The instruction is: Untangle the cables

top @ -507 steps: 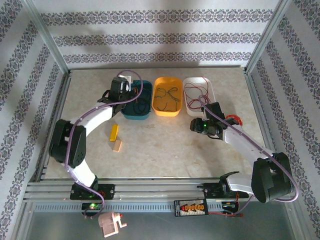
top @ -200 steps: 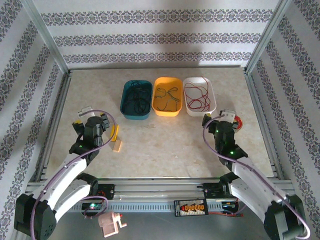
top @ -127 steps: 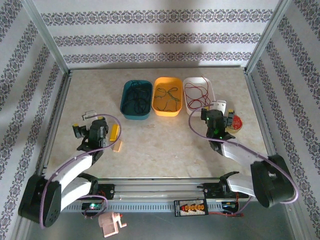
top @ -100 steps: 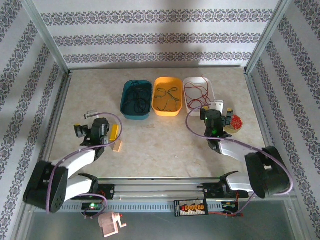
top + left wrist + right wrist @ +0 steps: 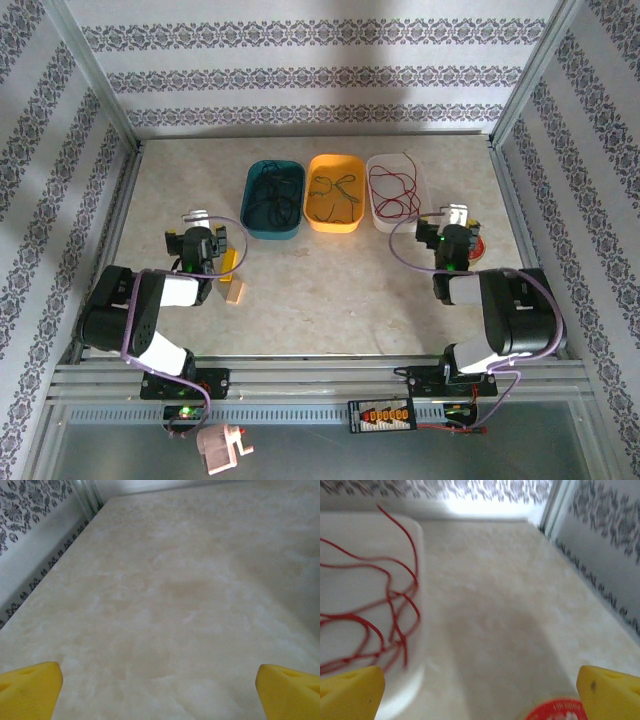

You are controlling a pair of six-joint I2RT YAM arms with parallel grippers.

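At far side of table [image 5: 330,290], side by side: black cable [image 5: 272,195] in teal bin [image 5: 270,233], green cable [image 5: 333,192] in orange bin [image 5: 330,226], red cable [image 5: 393,190] in white bin [image 5: 425,195] — strands apart by colour. Left gripper [image 5: 160,690] low over bare table, jaws spread wide, nothing held. Right gripper [image 5: 480,690] just beside white bin, near red roll [image 5: 554,711] — jaws wide, empty.

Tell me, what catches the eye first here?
Three bright trays stand in a row at the far middle of the table: a teal tray holding black cables, an orange tray holding dark cables, a white tray holding red cables. Nearer, the left tool and right tool are both open and empty, a small red roll beside the right one.
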